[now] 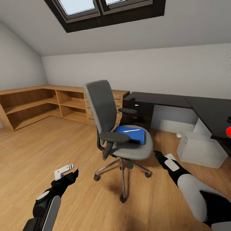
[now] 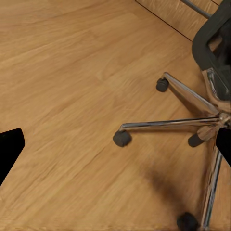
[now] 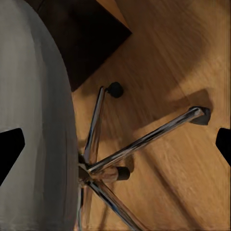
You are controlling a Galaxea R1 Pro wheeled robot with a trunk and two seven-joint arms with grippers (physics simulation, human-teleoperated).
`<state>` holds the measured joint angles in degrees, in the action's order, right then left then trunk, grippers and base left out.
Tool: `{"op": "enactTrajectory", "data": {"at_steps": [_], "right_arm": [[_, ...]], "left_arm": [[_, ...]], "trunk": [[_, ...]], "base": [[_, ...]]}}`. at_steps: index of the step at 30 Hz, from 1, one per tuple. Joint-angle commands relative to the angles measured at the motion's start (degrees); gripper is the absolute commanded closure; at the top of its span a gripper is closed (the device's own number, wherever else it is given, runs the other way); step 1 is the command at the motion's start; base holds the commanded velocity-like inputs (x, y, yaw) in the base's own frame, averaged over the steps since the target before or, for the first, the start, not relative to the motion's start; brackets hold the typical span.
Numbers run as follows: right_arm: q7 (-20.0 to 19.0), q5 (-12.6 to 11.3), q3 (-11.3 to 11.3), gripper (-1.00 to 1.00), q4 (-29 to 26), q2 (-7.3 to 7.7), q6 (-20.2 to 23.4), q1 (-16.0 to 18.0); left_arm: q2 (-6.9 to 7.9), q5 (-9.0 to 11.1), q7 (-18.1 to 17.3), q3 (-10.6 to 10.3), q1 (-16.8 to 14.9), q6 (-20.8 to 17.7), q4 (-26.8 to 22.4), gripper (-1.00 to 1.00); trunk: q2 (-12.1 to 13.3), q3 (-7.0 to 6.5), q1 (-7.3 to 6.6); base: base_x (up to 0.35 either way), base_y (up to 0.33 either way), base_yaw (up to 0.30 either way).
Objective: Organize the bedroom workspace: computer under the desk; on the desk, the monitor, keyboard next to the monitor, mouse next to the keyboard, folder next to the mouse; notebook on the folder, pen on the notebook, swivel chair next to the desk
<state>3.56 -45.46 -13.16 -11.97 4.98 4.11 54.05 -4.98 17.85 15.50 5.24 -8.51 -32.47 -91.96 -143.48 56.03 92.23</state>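
Nearest in the head view, the left gripper (image 1: 69,171) hangs low over the wood floor (image 1: 48,144), jaws spread wide and empty; its wrist view shows dark fingertips (image 2: 9,149) at both edges with only floor and chrome chair legs between. The right gripper (image 1: 159,156) sits just beside the seat edge of the swivel chair (image 1: 110,128), jaws also wide apart, nothing held; in its wrist view the grey seat (image 3: 33,115) fills the space by one jaw, with the star base (image 3: 139,144) beyond. Ahead of both jaws, the blue folder (image 1: 131,134) lies on the seat with the white pen (image 1: 132,130) on top. The notebook can't be made out, maybe under the pen, too flat to tell. Risks: the chair is on castors, so a push from the right jaws would likely roll or spin it away; the pen is loose and could roll off if the folder is tilted or dragged; the flat folder gives little edge to pinch, and the armrest (image 1: 114,137) blocks a straight reach from the left. Beyond the right jaws, the computer (image 1: 200,149) stands on the floor under the table (image 1: 179,101), partly cut by the table's edge. A red blob (image 1: 228,131) at the frame edge is unidentifiable. Far past the left jaws is an oak shelf unit (image 1: 35,106).
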Motion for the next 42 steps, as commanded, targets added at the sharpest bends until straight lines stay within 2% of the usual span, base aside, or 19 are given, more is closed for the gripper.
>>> {"op": "enactTrajectory", "data": {"at_steps": [1, 9, 13, 14, 20, 42], "right_arm": [[0.31, -0.42, 0.06, -1.0, -0.13, -0.02, 0.29, 0.0], [0.23, -0.42, 0.08, -1.0, 0.18, -0.46, 0.29, 0.0], [0.22, -0.42, 0.1, -1.0, 0.26, -1.35, 0.53, 0.0], [0.22, -0.42, 0.13, -1.0, 0.27, -1.81, 0.87, 0.0], [0.23, -0.42, 0.15, -1.0, 0.28, -1.97, 0.97, 0.0], [0.23, -0.34, 0.15, -1.0, 0.26, -2.21, 0.99, 0.0]], "left_arm": [[-0.03, 0.61, 0.41, 0.03, -0.03, -0.22, -0.09, -1.0], [-0.03, 0.61, 0.41, 0.04, -0.02, -0.22, -0.06, -1.0], [-0.09, 0.66, 0.41, 0.02, -0.02, -0.22, -0.06, -1.0], [-0.11, 0.66, 0.45, -0.13, -0.02, -0.22, -0.07, -1.0], [-0.05, 0.62, 0.6, -1.5, -0.02, -0.22, -0.06, -1.0], [-0.03, 0.52, 0.66, -3.18, -0.02, -0.3, -0.06, -1.0]], "trunk": [[-0.03, 0.06, -0.04], [-0.03, 0.06, -0.04], [-0.03, 0.06, -0.04], [-0.03, 0.06, -0.04], [-0.03, 0.06, -0.04], [-0.03, 0.06, -0.04]], "base": [[-0.249, 0.0, 0.0], [-0.223, 0.0, 0.0], [-0.142, 0.0, 0.0], [-0.025, 0.0, 0.0], [-0.009, 0.0, 0.045], [0.005, 0.0, 0.219]]}}
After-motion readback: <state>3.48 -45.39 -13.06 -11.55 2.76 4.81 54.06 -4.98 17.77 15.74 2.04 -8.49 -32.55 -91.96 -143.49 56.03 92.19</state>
